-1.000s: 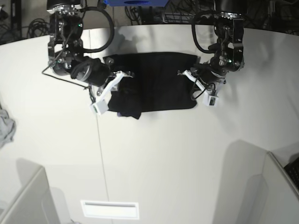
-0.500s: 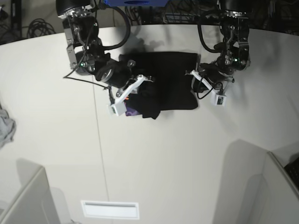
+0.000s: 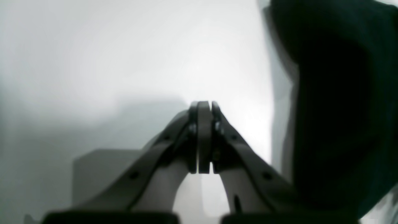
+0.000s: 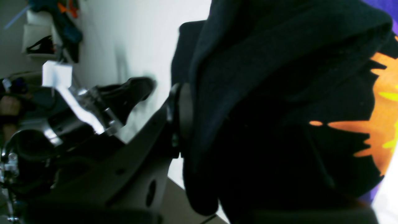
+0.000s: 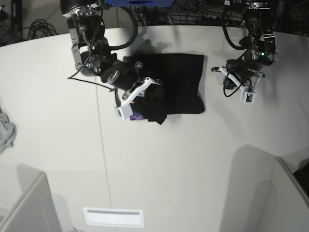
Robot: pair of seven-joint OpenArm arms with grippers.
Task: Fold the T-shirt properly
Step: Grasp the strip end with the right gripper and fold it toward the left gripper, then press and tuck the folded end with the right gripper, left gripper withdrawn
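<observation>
The large black short-sleeved fabric T-shirt (image 5: 176, 84) is seen in the base view lying as a dark, roughly rectangular slab on the far middle of the pale, smooth round-edged table (image 5: 159, 169). Its near-left portion is bunched and lifted, and only a small sliver of purple is visible there under the fold. What the overhead view hides is shown by the right wrist view: the soft, matte knit of the T-shirt (image 4: 279, 102) is doubled over in thick rolls, and a jagged orange-yellow print on purple is exposed along the underside of the raised layer.

The right gripper (image 5: 145, 86), with black jaws and a white bracket, is closed narrowly on that lifted fold; in its own wrist view one dark finger (image 4: 177, 118) is pressed flat against the cloth, while the other finger is buried behind it.

The left gripper (image 5: 218, 70) is held apart from the T-shirt, off its right edge, above bare table. In the left wrist view its grey, smooth fingers (image 3: 203, 137) are pressed fully together with nothing between them, and a blurred black mass of cloth (image 3: 339, 102) fills the right side of that frame.

A small, crumpled light-grey cloth (image 5: 6, 133) lies at the table's left edge, well apart from everything else. Dark cables (image 5: 34, 29) are piled beyond the far rim.
</observation>
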